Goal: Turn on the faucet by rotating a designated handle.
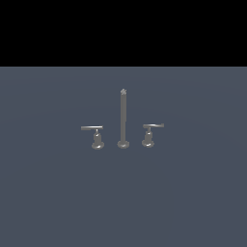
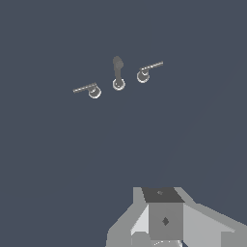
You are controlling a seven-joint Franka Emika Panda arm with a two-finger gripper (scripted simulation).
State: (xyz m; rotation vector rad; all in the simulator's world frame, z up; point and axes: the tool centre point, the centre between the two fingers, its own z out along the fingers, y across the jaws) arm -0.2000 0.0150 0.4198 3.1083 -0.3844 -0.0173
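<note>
Exterior view: faucet (image 1: pixel 123 120) mid worktop (image 1: pixel 48 193), spout rod (image 1: pixel 123 116) upright betw two levers. Designated handle (image 1: pixel 150 132) on exterior view's right, bar slightly upturned; twin handle (image 1: pixel 95 135) on left, bar level. Arm not in this view. Wrist view: end effector (image 2: pixel 164 226) well apart from handle (image 2: pixel 147 71); we cannot tell if open or closed. Our plan: approach from above, contact bar nr tip, push sideways abt base axis, avoid rod.

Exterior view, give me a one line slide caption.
A grey faucet on a bare floor: tall spout rod between two lever handles, the arm out of frame.
</note>
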